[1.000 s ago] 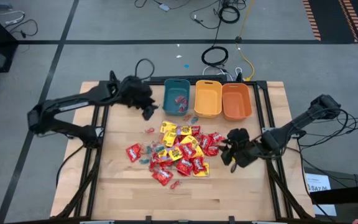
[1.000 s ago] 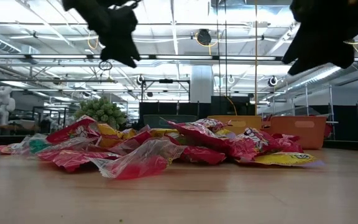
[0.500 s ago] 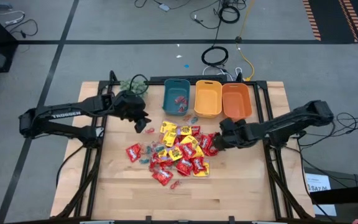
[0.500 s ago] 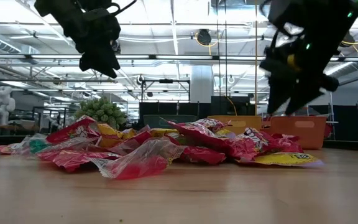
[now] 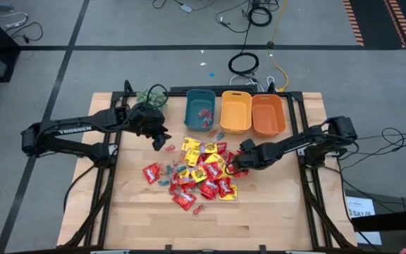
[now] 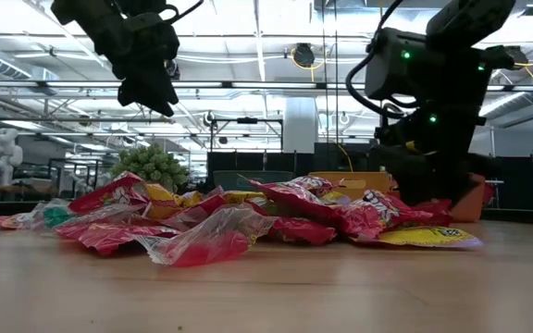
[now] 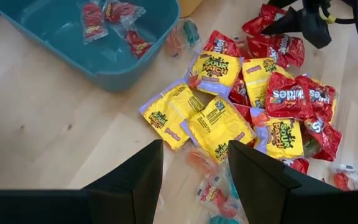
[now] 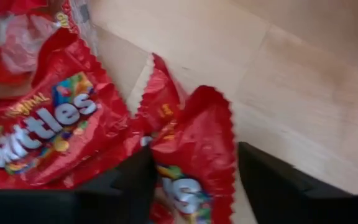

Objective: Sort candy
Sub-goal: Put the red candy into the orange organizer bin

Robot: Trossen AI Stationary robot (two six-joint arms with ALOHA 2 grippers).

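At the candy (image 5: 201,171) heap, mid-table before the bins: right gripper (image 5: 240,163), fingers apart, straddling a red packet (image 8: 191,155). Step: picking. Next, probably: close, lift, carry. Left gripper (image 5: 162,139) hovers beside the teal bin (image 5: 200,109), fingers apart, empty.

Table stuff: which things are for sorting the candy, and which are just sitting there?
For the job:
- candy pile
- teal bin, already holding a few candies
- yellow bin
- orange bin
- right gripper, down at a red packet
- left gripper

Just there:
- green plant
- floor cables
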